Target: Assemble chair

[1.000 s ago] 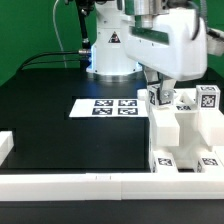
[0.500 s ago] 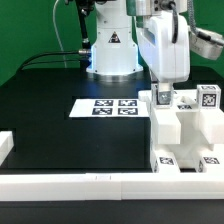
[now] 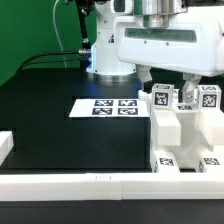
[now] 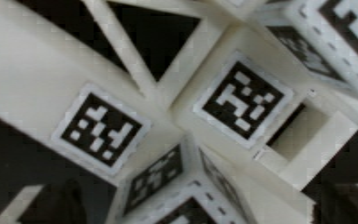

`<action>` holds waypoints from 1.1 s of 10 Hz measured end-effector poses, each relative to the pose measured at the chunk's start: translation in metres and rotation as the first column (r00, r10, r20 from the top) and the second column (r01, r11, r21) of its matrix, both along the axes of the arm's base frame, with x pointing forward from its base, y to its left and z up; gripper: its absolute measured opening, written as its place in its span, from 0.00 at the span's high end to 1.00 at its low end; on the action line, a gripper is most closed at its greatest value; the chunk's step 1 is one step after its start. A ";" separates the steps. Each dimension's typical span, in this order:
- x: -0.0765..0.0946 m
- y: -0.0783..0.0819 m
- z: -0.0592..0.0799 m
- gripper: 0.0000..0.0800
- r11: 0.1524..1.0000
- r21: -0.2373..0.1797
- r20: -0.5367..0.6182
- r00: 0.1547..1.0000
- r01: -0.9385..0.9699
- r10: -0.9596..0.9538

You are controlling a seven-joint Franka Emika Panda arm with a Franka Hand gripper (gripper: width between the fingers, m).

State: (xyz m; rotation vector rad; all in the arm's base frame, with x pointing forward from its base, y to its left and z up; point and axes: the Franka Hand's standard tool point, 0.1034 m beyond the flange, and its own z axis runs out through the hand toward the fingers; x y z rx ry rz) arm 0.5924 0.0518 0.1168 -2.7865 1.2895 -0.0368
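The chair's white parts stand joined as one blocky structure (image 3: 180, 128) at the exterior view's right, with tagged posts (image 3: 162, 98) sticking up at its top. My gripper (image 3: 168, 82) hangs just above those posts. Its fingers (image 3: 147, 76) stand wide apart to either side of the nearer post's top and hold nothing. The wrist view is filled with blurred white chair parts (image 4: 247, 100) and their black-and-white tags, seen very close.
The marker board (image 3: 105, 106) lies on the black table left of the chair. A long white rail (image 3: 80, 184) edges the table's front, with a white block (image 3: 5, 146) at the far left. The arm's base (image 3: 110, 52) stands behind.
The jaws have opened and let go of the tagged post. The hand has turned about its upright axis, so its broad side now faces the exterior view.
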 end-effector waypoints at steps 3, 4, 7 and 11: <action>0.000 -0.002 0.000 0.19 0.970 -0.036 0.003 0.971 -0.241 0.241; 0.000 -0.003 0.000 0.23 0.974 -0.033 0.004 0.974 -0.224 0.224; 0.000 -0.002 0.000 0.57 0.992 -0.026 0.002 0.992 -0.126 0.126; 0.000 -0.005 0.000 0.65 0.966 -0.008 -0.015 0.966 0.257 -0.257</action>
